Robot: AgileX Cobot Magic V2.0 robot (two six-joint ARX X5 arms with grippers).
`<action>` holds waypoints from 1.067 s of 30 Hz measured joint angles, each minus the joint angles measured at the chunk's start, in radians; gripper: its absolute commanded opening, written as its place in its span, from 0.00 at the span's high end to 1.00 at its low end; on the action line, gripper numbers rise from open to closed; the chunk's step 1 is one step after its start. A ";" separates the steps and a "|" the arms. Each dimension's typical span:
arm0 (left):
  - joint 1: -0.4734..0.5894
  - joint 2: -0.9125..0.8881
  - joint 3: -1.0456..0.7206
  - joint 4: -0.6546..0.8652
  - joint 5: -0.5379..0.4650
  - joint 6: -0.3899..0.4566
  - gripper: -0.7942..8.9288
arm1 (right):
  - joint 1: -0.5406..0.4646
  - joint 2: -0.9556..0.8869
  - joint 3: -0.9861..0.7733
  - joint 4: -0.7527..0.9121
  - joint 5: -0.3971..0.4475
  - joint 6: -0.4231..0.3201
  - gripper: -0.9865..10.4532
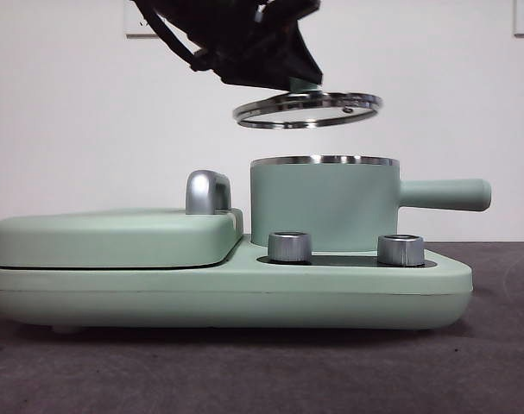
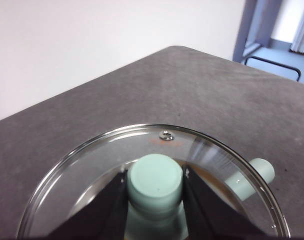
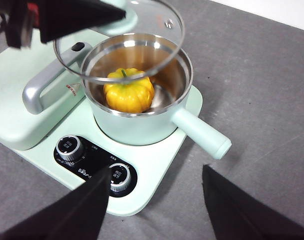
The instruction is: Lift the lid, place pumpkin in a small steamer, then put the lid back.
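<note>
A: Two grippers, what has each got?
B: The left gripper [image 2: 155, 181] pinches the lid [image 1: 308, 109] by its knob [image 2: 156, 178], tilted, in the air just above the steamer [image 1: 324, 203]. The right gripper [image 3: 154, 200] hangs nearer, jaws wide, holding nothing.
A: And the pumpkin [image 3: 129, 91]?
B: Inside the steamer, stem up. The steamer stands on the base [image 1: 244, 293], behind two dials [image 1: 289, 247], handle [image 1: 443, 194] pointing right.

One lid [image 1: 307, 109], one pumpkin [image 3: 128, 91], one steamer [image 1: 324, 204], two knobs [image 1: 289, 247], one griddle [image 1: 115, 238], two hands [image 2: 156, 187].
</note>
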 measured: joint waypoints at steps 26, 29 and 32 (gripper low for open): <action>-0.006 0.100 0.010 0.039 0.030 0.055 0.90 | 0.000 0.000 0.000 -0.002 0.019 0.025 0.67; -0.006 0.100 0.010 0.040 0.030 0.055 0.90 | 0.000 0.000 0.000 -0.002 0.019 0.025 0.67; -0.006 0.106 0.011 0.043 0.030 0.055 0.90 | 0.000 0.000 0.000 -0.002 0.019 0.025 0.67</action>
